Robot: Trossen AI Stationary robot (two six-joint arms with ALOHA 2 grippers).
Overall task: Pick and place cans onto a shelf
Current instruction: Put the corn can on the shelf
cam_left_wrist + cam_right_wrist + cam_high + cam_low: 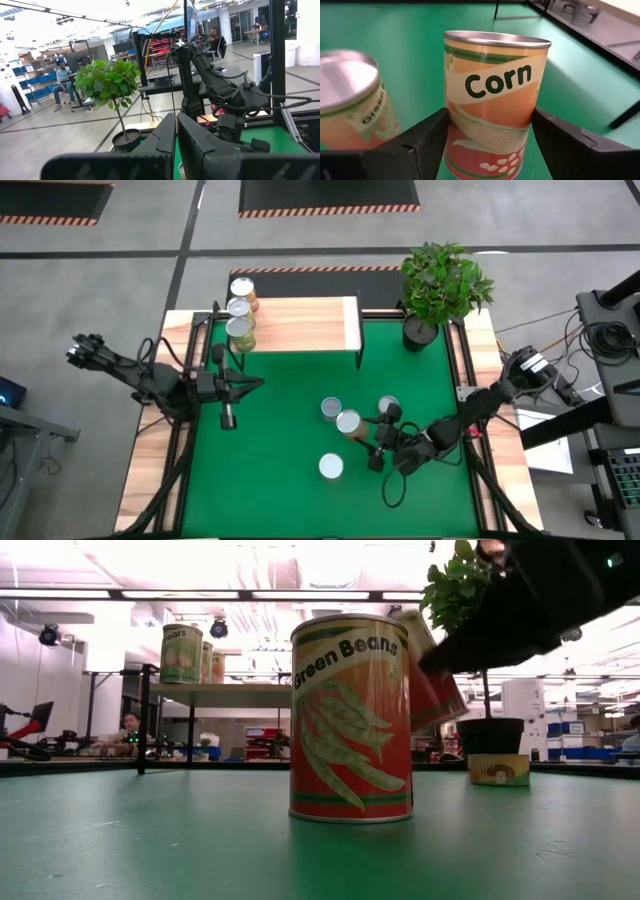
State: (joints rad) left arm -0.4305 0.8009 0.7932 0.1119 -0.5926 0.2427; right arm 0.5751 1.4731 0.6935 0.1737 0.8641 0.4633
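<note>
Three cans stand in a row on the left end of the pale-wood shelf; they also show in the low view. My right gripper is shut on a "Corn" can over the green mat's middle right. A "Green Beans" can stands on the front half of the mat, and two more cans stand close by. My left gripper is shut and empty, above the mat in front of the shelf's left end. My right gripper pinches the Corn can between its two fingers, one on each side wall, at about the can's lower half. The fingers come from the table's right side. In the low view the can is lifted clear of the mat and tilted.
A potted plant stands at the mat's far right corner, beside the shelf's right end. The shelf's middle and right part is bare wood. Thin black shelf legs stand on the mat. People sit in the room behind.
</note>
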